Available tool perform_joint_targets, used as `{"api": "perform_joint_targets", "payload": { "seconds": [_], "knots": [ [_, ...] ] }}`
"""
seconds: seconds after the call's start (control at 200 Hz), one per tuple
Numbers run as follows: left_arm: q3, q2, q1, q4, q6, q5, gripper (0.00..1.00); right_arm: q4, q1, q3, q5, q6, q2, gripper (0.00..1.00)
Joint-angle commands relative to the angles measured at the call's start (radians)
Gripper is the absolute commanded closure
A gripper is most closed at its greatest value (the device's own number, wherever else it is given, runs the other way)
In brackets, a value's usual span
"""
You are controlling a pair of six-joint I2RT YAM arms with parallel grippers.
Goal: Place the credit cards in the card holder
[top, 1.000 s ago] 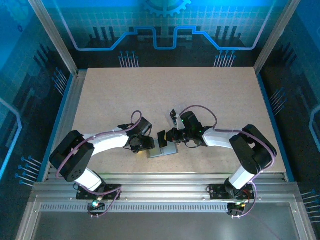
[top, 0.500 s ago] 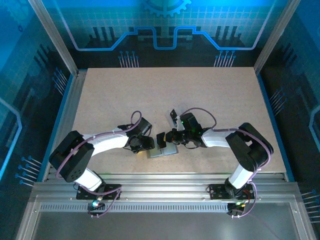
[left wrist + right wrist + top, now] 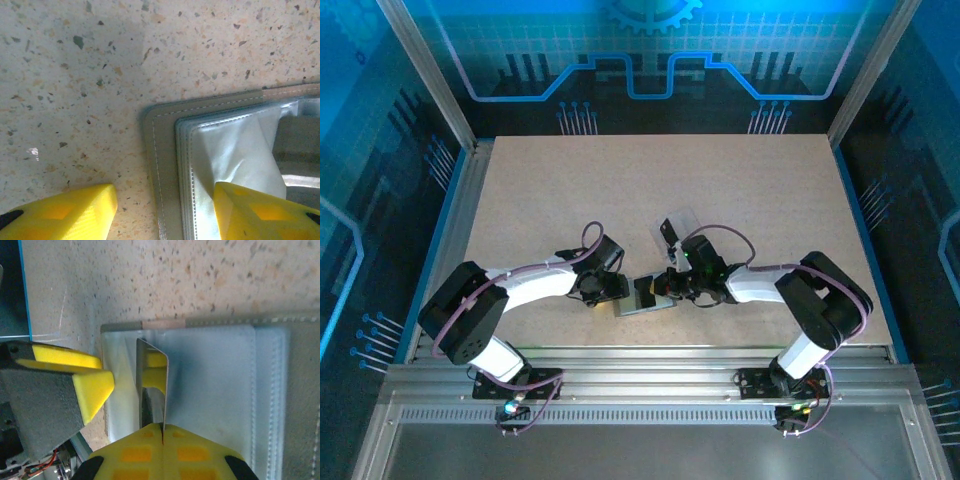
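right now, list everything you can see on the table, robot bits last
card holder: 1, grey with clear sleeves, lying open near the table's near edge, between the grippers
credit card: 1, looks black from above, upright over the holder's sleeves
clear plastic box: 1, transparent, on the table behind the right arm, something dark inside
table: 1, speckled beige
left gripper: yellow fingers, open, straddling the holder's edge
right gripper: yellow fingers, shut on the card

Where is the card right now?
In the right wrist view, the card stands on edge, pinched by the right gripper, just over the open card holder.
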Motion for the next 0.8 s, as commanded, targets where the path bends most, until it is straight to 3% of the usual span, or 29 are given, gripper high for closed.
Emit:
{"api": "perform_joint_targets", "payload": {
  "seconds": [0.0, 0.795],
  "knots": [
    [-0.051, 0.082, -0.009, 0.082, -0.004, 0.042, 0.44, -0.089, 0.027, -0.019, 0.033, -0.004, -0.014, 1.00],
    [-0.076, 0.061, -0.011, 0.105, 0.000, 0.060, 0.44, -0.166, 0.082, 0.137, -0.012, -0.061, 0.148, 1.00]
  ]
}}
